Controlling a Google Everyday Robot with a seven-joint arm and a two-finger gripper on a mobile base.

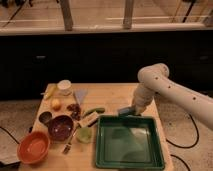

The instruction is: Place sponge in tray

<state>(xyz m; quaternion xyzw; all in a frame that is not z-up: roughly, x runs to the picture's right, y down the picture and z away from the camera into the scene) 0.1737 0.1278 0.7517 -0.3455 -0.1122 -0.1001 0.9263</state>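
The dark green tray point(129, 161) lies on the wooden table at the front right. The sponge point(124, 111) is held in my gripper point(129, 111) just above the tray's far rim, near its middle. The gripper hangs from the white arm that comes in from the right, and it is shut on the sponge. The inside of the tray holds nothing that I can see.
Left of the tray stand an orange bowl point(33, 147), a maroon bowl point(60, 127), a small green cup point(83, 135), a fork point(69, 144), a pale blue triangular cloth point(80, 95), a white cup point(64, 86), a banana point(50, 92) and several small foods. A dark counter runs behind the table.
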